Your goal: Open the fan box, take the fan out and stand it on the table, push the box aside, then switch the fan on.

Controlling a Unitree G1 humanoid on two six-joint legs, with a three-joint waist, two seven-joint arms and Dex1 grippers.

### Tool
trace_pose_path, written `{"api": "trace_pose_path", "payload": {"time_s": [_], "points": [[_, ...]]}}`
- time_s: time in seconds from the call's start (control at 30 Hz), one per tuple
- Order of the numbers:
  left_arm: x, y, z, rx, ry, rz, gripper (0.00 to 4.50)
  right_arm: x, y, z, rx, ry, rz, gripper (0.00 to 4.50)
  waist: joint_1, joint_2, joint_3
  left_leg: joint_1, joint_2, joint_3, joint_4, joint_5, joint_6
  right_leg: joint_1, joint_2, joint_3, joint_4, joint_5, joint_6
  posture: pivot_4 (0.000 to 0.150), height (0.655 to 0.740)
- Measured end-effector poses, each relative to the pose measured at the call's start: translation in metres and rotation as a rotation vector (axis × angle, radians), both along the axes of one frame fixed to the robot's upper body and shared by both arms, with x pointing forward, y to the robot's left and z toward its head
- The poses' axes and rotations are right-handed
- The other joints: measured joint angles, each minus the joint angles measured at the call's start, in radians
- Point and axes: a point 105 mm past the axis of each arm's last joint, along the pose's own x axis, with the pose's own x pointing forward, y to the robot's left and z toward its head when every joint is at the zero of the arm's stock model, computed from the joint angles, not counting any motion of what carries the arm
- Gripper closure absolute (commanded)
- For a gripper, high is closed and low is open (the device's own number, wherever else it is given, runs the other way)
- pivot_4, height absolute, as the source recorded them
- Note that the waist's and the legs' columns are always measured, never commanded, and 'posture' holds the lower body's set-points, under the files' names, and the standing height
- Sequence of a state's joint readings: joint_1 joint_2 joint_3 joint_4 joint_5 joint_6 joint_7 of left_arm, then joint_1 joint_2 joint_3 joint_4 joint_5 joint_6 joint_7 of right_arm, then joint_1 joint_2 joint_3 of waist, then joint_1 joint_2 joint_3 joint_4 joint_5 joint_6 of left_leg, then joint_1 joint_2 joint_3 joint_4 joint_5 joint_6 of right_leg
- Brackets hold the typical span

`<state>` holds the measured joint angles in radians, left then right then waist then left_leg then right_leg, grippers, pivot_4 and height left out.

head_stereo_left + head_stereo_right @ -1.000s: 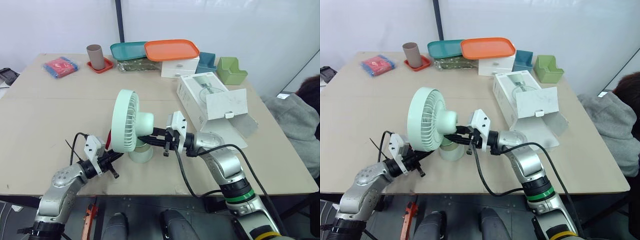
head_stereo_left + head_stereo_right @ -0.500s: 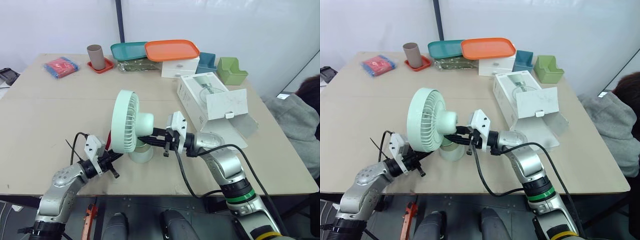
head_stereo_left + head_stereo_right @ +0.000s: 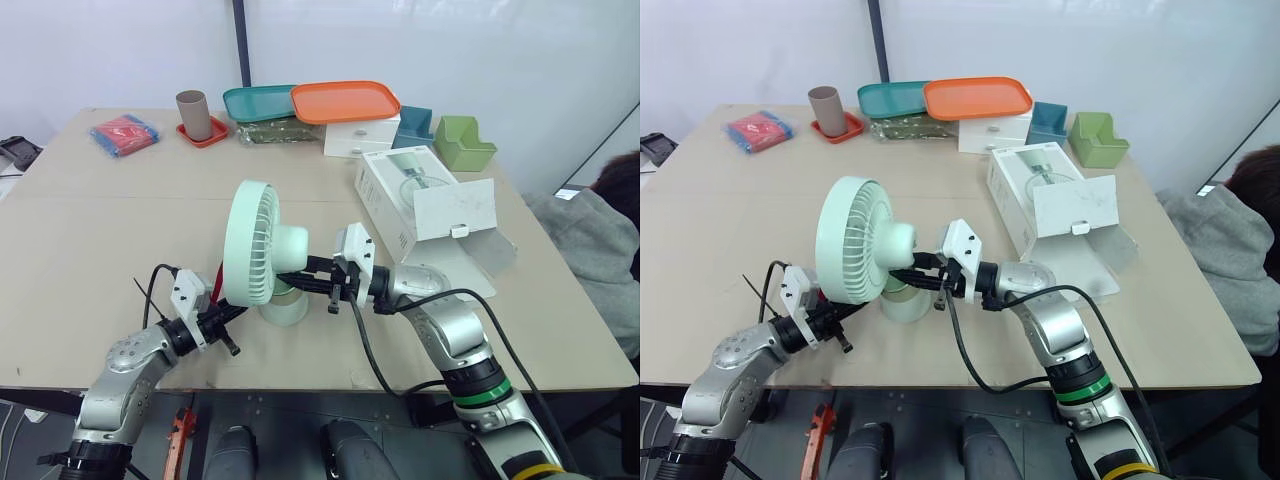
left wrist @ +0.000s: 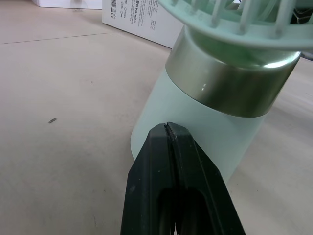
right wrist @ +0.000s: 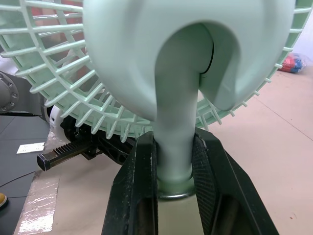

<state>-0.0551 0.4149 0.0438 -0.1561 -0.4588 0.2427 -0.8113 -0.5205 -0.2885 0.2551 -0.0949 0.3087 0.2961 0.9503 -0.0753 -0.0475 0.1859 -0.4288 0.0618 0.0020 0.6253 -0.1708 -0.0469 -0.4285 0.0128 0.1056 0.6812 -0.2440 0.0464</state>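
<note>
The mint-green fan (image 3: 254, 241) stands upright on the table near the front edge, its round base (image 3: 284, 306) on the tabletop. My right gripper (image 3: 300, 273) reaches in from the right and is shut on the fan's neck (image 5: 173, 122), one black finger on each side. My left gripper (image 4: 167, 128) is shut with nothing in it, and its tips touch the lower part of the fan's base (image 4: 195, 132). The white fan box (image 3: 405, 190) lies open behind my right arm, its flap (image 3: 455, 207) raised.
At the table's back stand an orange tray (image 3: 345, 100), a teal tray (image 3: 255, 100), a brown cup (image 3: 192, 113) on a red coaster, a white drawer box (image 3: 360, 138), a blue bin (image 3: 415, 123) and a green bin (image 3: 462, 142). A red packet (image 3: 122, 132) lies far left. A person sits at the right edge (image 3: 600, 230).
</note>
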Motion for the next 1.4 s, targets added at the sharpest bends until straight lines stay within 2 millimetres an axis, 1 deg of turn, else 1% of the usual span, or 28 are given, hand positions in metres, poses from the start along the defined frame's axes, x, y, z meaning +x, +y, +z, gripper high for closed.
{"api": "trace_pose_path", "payload": {"time_s": [0.77, 0.9, 0.93, 1.1, 1.13, 1.2, 1.3, 1.33, 1.4], "points": [[0.0, 0.0, 0.0, 0.001, 0.002, -0.001, 4.45, 0.0, 0.0, 0.0, 0.0, 0.001, -0.001, 4.11, 0.0, 0.0, 0.0, 0.002, 0.0, 0.0, 0.0, 0.0, 0.0, 0.002, 0.0, 0.0, 0.0, -0.003, -0.004, 0.15, 0.74], [-0.003, 0.002, 0.002, 0.005, -0.005, 0.002, 4.45, 0.001, -0.005, 0.001, 0.006, 0.015, 0.0, 4.11, 0.0, 0.0, 0.0, 0.002, 0.0, 0.0, -0.001, 0.0, 0.0, 0.002, 0.0, 0.0, 0.0, -0.003, -0.004, 0.15, 0.74], [-0.009, 0.008, 0.01, -0.029, -0.015, 0.019, 4.45, -0.007, -0.014, 0.007, 0.054, 0.061, 0.082, 4.11, 0.0, 0.0, 0.0, 0.001, 0.0, 0.0, -0.002, 0.0, 0.0, 0.001, 0.0, 0.0, -0.001, -0.003, -0.004, 0.15, 0.74], [-0.015, 0.025, 0.023, -0.059, -0.03, 0.084, 4.45, -0.015, -0.028, 0.029, 0.166, 0.079, 0.152, 4.11, 0.0, 0.0, 0.0, 0.001, 0.0, -0.001, -0.003, 0.0, 0.0, 0.001, 0.0, -0.001, -0.001, -0.003, -0.002, 0.15, 0.74], [-0.015, 0.025, 0.024, -0.063, -0.028, 0.087, 4.45, -0.017, -0.03, 0.032, 0.183, 0.081, 0.162, 4.11, 0.0, 0.001, 0.001, 0.001, 0.0, -0.001, -0.003, 0.0, 0.0, 0.001, 0.0, -0.001, -0.001, -0.003, -0.002, 0.15, 0.74], [-0.021, 0.029, 0.028, -0.083, -0.022, 0.111, 4.45, -0.025, -0.032, 0.047, 0.265, 0.096, 0.218, 4.11, -0.001, 0.001, 0.001, 0.002, 0.0, -0.001, -0.004, 0.0, 0.0, 0.001, 0.0, -0.001, -0.001, -0.003, -0.002, 0.15, 0.74], [-0.026, 0.028, 0.034, -0.094, -0.028, 0.111, 4.45, -0.028, -0.033, 0.051, 0.29, 0.107, 0.245, 4.11, -0.002, 0.001, 0.001, 0.002, 0.001, -0.001, -0.004, 0.0, 0.0, 0.001, 0.0, -0.001, -0.001, -0.004, -0.004, 0.15, 0.74], [-0.029, 0.027, 0.041, -0.108, -0.045, 0.113, 4.45, -0.03, -0.032, 0.052, 0.299, 0.125, 0.262, 4.11, -0.002, 0.001, 0.001, 0.002, 0.001, -0.001, -0.003, 0.0, 0.0, 0.001, 0.0, -0.001, -0.001, -0.005, -0.006, 0.15, 0.74], [-0.031, 0.028, 0.048, -0.116, -0.066, 0.126, 4.45, -0.03, -0.033, 0.054, 0.309, 0.135, 0.274, 4.11, -0.002, 0.001, 0.001, 0.002, 0.0, -0.001, -0.003, 0.0, 0.0, 0.001, 0.0, -0.001, -0.001, -0.005, -0.006, 0.15, 0.74]]}}
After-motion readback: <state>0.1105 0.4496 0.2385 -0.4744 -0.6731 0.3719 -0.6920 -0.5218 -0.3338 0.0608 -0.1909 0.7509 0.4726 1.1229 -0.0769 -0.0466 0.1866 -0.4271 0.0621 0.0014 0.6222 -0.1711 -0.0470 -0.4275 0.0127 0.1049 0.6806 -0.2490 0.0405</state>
